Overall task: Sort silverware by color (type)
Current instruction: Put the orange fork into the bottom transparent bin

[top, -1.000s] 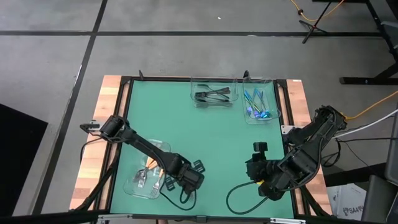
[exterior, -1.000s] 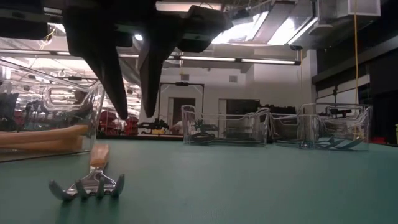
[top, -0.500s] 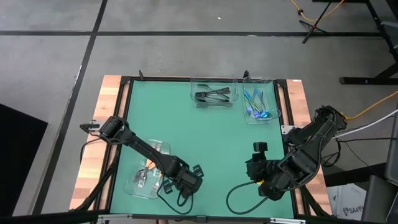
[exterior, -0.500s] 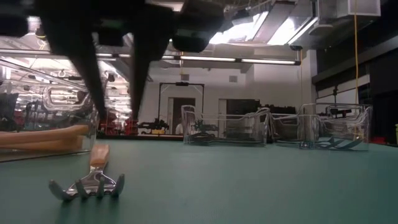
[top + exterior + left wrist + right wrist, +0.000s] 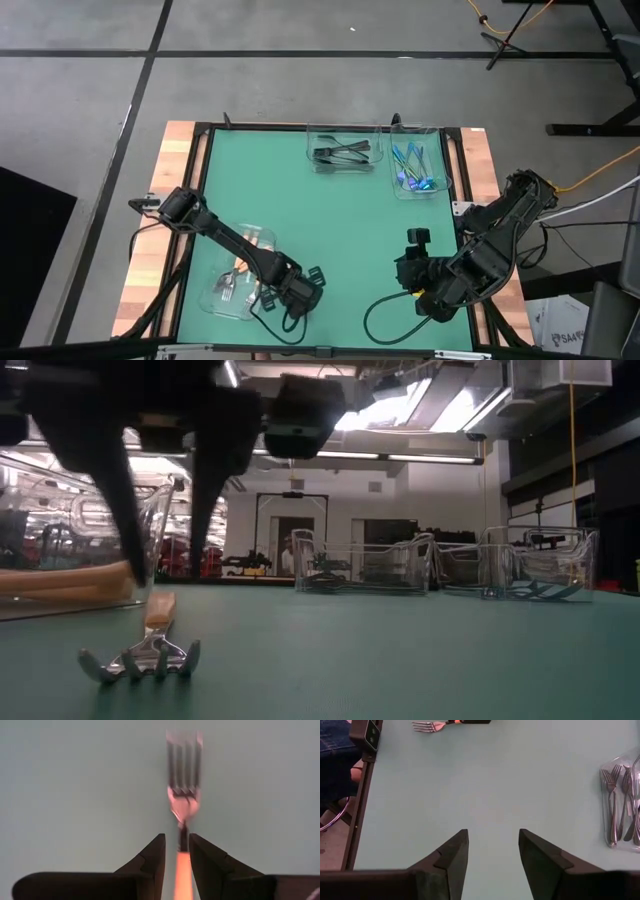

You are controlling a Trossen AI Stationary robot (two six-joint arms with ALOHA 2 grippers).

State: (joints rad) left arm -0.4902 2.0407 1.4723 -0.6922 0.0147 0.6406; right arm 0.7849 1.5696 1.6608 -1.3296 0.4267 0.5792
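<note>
L gripper (image 5: 176,851) straddles orange fork (image 5: 183,805), fingers apart; handle end cut off, contact prob. none.

Overhead looks straight down; low sits at mat level, sharing the orange-handled fork (image 5: 140,650) with both wrist cameras.

No legible text or labels except on the box beside the table.

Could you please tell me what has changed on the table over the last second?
The left gripper has moved over the loose orange-handled fork on the mat; its open fingers now straddle the handle without gripping. The fork, the trays and the right gripper stayed put.
</note>
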